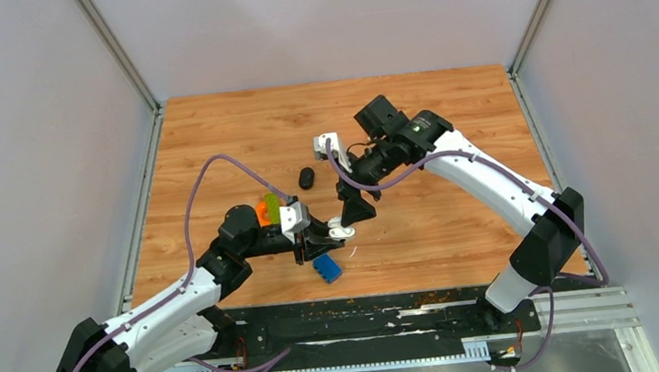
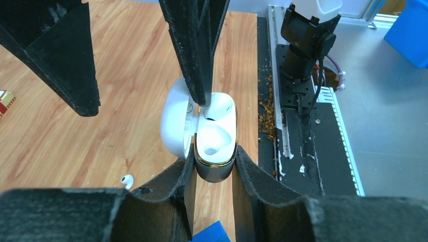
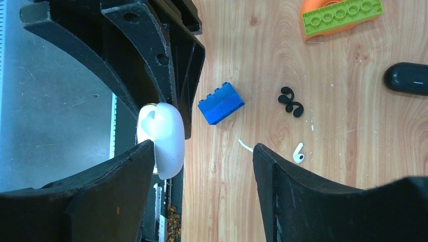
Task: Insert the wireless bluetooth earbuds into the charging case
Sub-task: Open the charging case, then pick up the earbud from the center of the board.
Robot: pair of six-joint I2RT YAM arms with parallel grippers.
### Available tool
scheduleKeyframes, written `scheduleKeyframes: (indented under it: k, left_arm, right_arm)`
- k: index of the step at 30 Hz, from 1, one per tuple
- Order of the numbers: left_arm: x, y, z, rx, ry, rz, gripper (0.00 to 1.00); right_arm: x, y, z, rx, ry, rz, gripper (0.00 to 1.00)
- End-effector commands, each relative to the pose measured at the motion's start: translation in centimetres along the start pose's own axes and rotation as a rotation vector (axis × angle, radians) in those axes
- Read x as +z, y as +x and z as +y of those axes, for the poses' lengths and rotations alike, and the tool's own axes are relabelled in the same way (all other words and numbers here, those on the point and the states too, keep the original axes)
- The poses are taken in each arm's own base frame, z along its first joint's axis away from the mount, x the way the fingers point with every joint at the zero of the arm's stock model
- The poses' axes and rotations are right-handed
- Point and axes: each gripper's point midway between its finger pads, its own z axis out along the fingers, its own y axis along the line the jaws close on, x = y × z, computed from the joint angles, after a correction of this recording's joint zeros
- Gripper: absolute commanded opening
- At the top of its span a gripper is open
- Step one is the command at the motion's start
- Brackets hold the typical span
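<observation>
From above, the left gripper [image 1: 320, 240] lay just under the middle of the wooden table [image 1: 446, 100]. It was pinched on the white charging case [image 1: 340, 231], which stuck out toward 3 o'clock. The right gripper [image 1: 356, 209] hung at 1 o'clock from that case, just beside it. A black case [image 1: 307, 178] lay at 11 o'clock, apart from both. A blue brick [image 1: 327, 268] sat at 6 o'clock, near the left fingers, and an orange and green brick [image 1: 266, 209] lay at 10 o'clock behind the left wrist.

In the left wrist view, the left gripper [image 2: 214, 162] clamped the lower body of the white charging case [image 2: 216, 136] from both sides. The case's lid [image 2: 174, 116] was swung open toward 9 o'clock, and its two wells faced the camera. One right finger [image 2: 197, 45] came down from 12 o'clock with its tip at the hinge line. Whether it touched could not be told. The other finger [image 2: 55, 55] stood well off at 10 o'clock. A white earbud [image 2: 127, 180] lay on the wood at 8 o'clock from the case.

In the right wrist view, the right gripper [image 3: 203, 146] was spread wide and held nothing. The white charging case [image 3: 164, 138] sat against the inner side of its 9 o'clock finger. The blue brick [image 3: 221, 103] lay at 12 o'clock from the gap. Two black earbuds [image 3: 291, 102] lay touching each other at 2 o'clock. The white earbud [image 3: 298, 154] lay just beside the 3 o'clock finger, with a white scrap [image 3: 245, 145] near it. The black case [image 3: 408, 78] lay at the right edge.
</observation>
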Motion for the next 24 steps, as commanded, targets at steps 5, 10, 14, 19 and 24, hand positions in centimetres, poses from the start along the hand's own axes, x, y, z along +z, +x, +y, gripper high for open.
scheduleKeyframes:
  k: [5, 10, 14, 19, 24]
  left_arm:
    - [-0.1, -0.9, 0.5, 0.057, -0.033, -0.017, 0.00]
    - [-0.3, -1.1, 1.0, 0.059, -0.070, -0.019, 0.00]
    - [-0.4, -1.2, 1.2, 0.059, -0.084, -0.021, 0.00]
    - [-0.6, -1.3, 1.3, 0.087, -0.095, -0.023, 0.00]
    - [-1.0, -1.9, 1.4, 0.113, -0.115, -0.041, 0.00]
  right_arm:
    - [-3.0, -4.1, 2.0, -0.087, -0.061, -0.136, 0.71]
    - [-6.0, -5.5, 1.6, -0.055, 0.014, -0.225, 0.70]
    - [-6.3, -2.8, -2.8, 0.166, 0.140, -0.245, 0.65]
    - [-4.6, 4.6, -10.0, 0.466, 0.395, -0.105, 0.56]
    - [-1.4, 10.6, -11.4, 0.650, 0.403, 0.024, 0.55]
